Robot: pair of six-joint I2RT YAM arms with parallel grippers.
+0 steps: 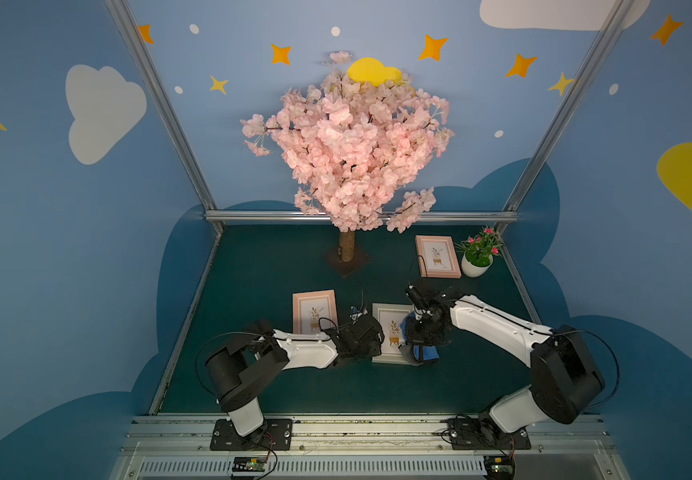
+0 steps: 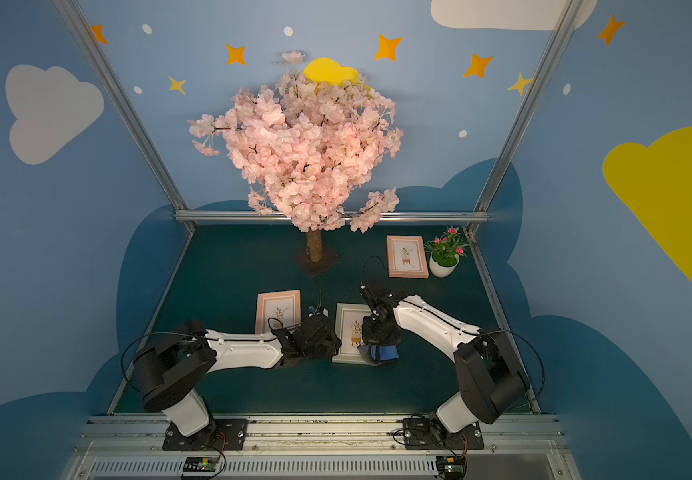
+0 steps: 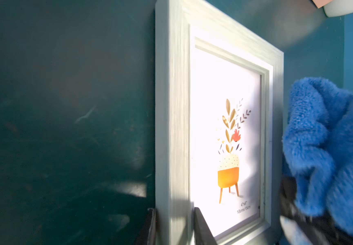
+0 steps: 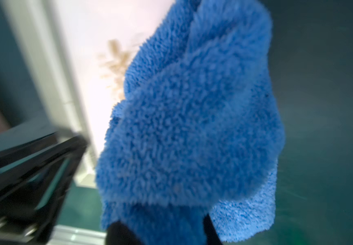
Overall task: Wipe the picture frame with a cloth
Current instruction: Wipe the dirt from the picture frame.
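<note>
The picture frame (image 1: 390, 322) (image 2: 348, 322) has a pale grey border and a potted-plant print, and lies on the green mat mid-table. My left gripper (image 1: 376, 348) (image 2: 335, 347) (image 3: 174, 226) is shut on the border of its left side (image 3: 173, 106), with one finger on the outer edge and one on the glass side. My right gripper (image 1: 419, 343) (image 2: 377, 341) (image 4: 164, 232) is shut on the blue plush cloth (image 1: 426, 353) (image 2: 385, 353) (image 3: 330, 148) (image 4: 192, 127). The cloth hangs bunched over the frame's right side near its front corner. I cannot tell whether it touches the frame.
A pink frame (image 1: 315, 309) lies just left of my left gripper. Another pink frame (image 1: 437, 255) lies at the back right, beside a white potted plant (image 1: 477, 259). A pink blossom tree (image 1: 348, 145) stands at the back centre. Metal rails edge the mat.
</note>
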